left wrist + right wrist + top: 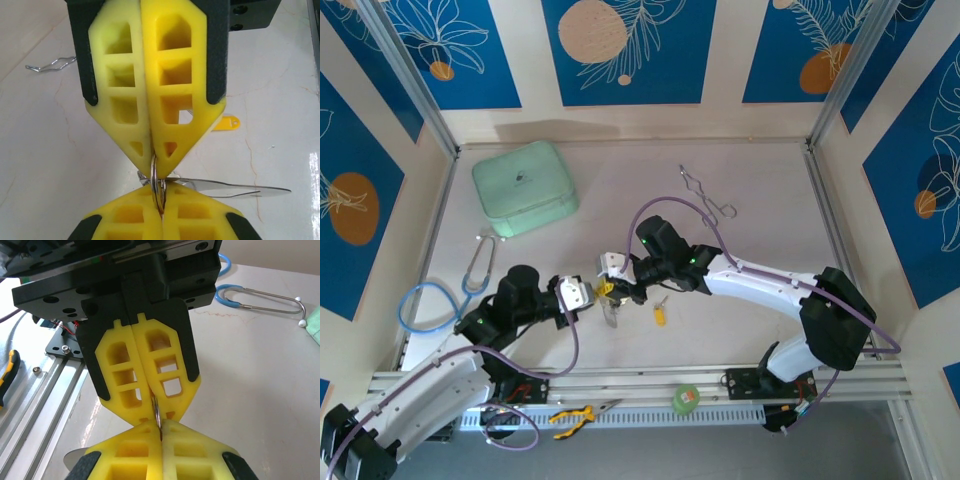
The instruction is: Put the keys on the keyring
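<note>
A pale, veined counter [750, 210] sits inside cream walls [525, 60] with blue leaf-print panels, and a mint box [525, 187], lid shut, stands at its far left. Nearer than the box and to its right, the left gripper [161, 212] and right gripper [151, 150] meet tip to tip, both sets of jaws clamped on the keyring [159, 187]. The yellow key [660, 316] lies flat, farther right of the box.

the pale, marbled table [780, 200] carries a mint-green case [525, 187] at its far left. a blue stethoscope [477, 265] lies just nearer than the case, silver forceps [705, 195] lie well to its right, and a yellow-headed key [660, 316] lies nearer and right of it.
</note>
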Robot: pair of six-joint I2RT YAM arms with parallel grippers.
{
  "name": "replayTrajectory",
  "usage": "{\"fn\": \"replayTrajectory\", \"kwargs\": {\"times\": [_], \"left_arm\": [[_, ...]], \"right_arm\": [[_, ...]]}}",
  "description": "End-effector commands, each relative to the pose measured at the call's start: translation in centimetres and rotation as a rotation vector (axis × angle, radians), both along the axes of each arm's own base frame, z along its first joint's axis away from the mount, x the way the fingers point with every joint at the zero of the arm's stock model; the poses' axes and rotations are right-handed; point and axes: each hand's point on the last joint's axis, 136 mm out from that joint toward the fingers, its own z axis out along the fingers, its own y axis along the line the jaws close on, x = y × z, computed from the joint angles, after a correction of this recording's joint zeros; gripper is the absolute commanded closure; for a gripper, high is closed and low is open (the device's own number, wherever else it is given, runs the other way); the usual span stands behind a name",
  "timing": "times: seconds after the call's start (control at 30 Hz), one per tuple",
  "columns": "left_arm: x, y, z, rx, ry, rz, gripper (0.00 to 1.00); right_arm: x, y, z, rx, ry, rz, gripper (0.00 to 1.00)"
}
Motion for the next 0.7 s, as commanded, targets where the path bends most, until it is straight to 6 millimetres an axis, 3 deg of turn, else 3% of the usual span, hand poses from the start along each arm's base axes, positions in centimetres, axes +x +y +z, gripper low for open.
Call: {"fn": "replayTrajectory", "kwargs": {"times": [0.0, 0.1, 0.2, 0.27, 0.4, 0.67], "left_arm": [[-0.3, -0.9, 2.5, -0.08, -0.075, -0.054, 1.0], [-0.3, -0.9, 2.9, -0.087, -0.095, -0.057, 1.0], [-0.5, -1.0, 3.2, -0.113, -0.1, -0.065, 1.0], [-0.7, -1.2, 3.4, -0.138, -0.095, -0.077, 1.0], [-1.3, -1.8, 3.5, -0.179, -0.065, -0.117, 1.0], [-1.6, -2.4, 3.5, -0.208, -0.037, -0.15, 1.0]], "right_arm": [[-0.7, 0.4, 1.2, 0.011, -0.005, 0.024, 1.0], [-0.4, 0.2, 1.5, 0.031, -0.003, 0.003, 0.96], [-0.1, -0.6, 3.0, 0.119, 0.028, -0.028, 0.71], [0.2, -1.5, 4.6, 0.207, 0.055, -0.042, 0.64], [1.1, -3.6, 5.9, 0.327, 0.086, -0.094, 0.62], [1.1, -4.5, 2.6, 0.31, 0.067, -0.156, 0.71]]}}
